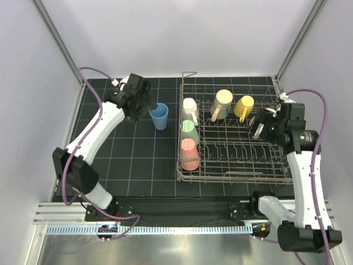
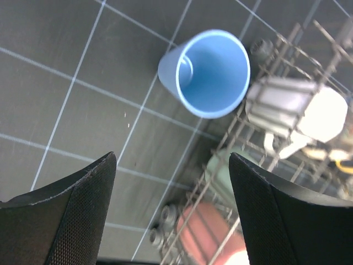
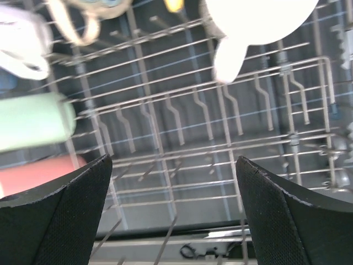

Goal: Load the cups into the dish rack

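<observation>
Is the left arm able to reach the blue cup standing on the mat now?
Probably yes. The open left gripper is close beside the blue cup, which stands alone outside the dish rack, with nothing between them.

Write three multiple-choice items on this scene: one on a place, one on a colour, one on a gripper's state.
1. Where is the blue cup relative to the dish rack?
A) inside it B) on the mat to its left C) on top of it
2. What colour is the racked cup nearest the arm bases?
A) yellow B) pink C) blue
3. How is the left gripper?
A) open, empty B) shut on the blue cup C) shut on a mug

1 B: it stands on the grid mat, outside the wires.
2 B: it shows pink at the rack's near-left corner.
3 A: its fingers are apart, with only mat between.
</observation>
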Robot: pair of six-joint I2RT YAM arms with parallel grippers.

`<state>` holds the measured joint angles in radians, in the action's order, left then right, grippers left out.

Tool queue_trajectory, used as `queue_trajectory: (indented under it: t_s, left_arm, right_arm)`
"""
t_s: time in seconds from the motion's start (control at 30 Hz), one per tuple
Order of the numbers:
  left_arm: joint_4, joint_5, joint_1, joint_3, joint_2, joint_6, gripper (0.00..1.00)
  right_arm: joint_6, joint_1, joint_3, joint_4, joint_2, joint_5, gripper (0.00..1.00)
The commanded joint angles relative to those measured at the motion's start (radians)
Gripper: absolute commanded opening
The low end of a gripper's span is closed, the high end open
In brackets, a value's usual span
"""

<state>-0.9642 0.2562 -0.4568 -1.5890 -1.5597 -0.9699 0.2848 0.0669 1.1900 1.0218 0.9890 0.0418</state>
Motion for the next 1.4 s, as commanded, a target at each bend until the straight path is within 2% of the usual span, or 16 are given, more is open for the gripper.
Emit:
queue_trajectory:
  t_s: [0.0,0.23,0.5,0.67,0.73,0.8,0.87,0.97,1.0,1.03,1.2,1.23,1.37]
  left_arm:
    - [-0.002,0.041,0.007,-0.072,-0.071,-0.024,0.8]
    - [-0.019,0.021,0.012,-0.132,-0.227,-0.046,0.72]
    - [-0.015,0.057,0.015,-0.135,-0.333,-0.041,0.71]
    - [0.015,0.028,0.029,-0.132,-0.375,-0.02,0.71]
    - [0.016,0.014,0.035,-0.132,-0.384,-0.02,0.62]
    - [0.021,0.009,0.038,-0.129,-0.385,-0.01,0.5]
    - [0.034,-0.005,0.049,-0.117,-0.382,-0.006,0.45]
    - [0.044,-0.063,0.069,-0.091,-0.367,-0.006,0.19]
    - [0.045,-0.072,0.075,-0.086,-0.359,-0.007,0.04]
    - [0.044,-0.075,0.076,-0.08,-0.352,-0.009,0.0]
    - [0.019,-0.077,0.083,-0.036,-0.2,0.013,0.0]
    - [0.021,-0.077,0.081,-0.022,-0.165,0.007,0.0]
    - [0.048,-0.078,0.083,0.055,0.091,-0.019,0.01]
  right_arm:
    - [0.016,-0.004,0.043,0.044,-0.059,0.081,0.93]
    - [0.024,-0.004,0.011,0.077,-0.116,0.096,0.93]
    - [0.027,-0.004,0.033,0.115,-0.148,0.09,0.93]
    - [0.019,-0.004,0.034,0.136,-0.17,0.072,0.93]
    - [0.019,-0.004,0.039,0.146,-0.174,0.072,0.93]
    - [0.016,-0.004,0.04,0.147,-0.176,0.072,0.93]
    - [0.019,-0.004,0.042,0.144,-0.177,0.084,0.93]
    - [0.016,-0.004,0.034,0.124,-0.179,0.144,0.93]
    - [0.013,-0.004,0.031,0.115,-0.179,0.185,0.93]
    - [0.013,-0.004,0.033,0.109,-0.173,0.203,0.93]
    - [0.005,-0.004,0.026,0.064,-0.151,0.343,0.93]
    - [0.004,-0.006,0.023,0.037,-0.148,0.41,0.93]
    - [0.034,-0.03,0.014,-0.054,-0.106,0.55,0.93]
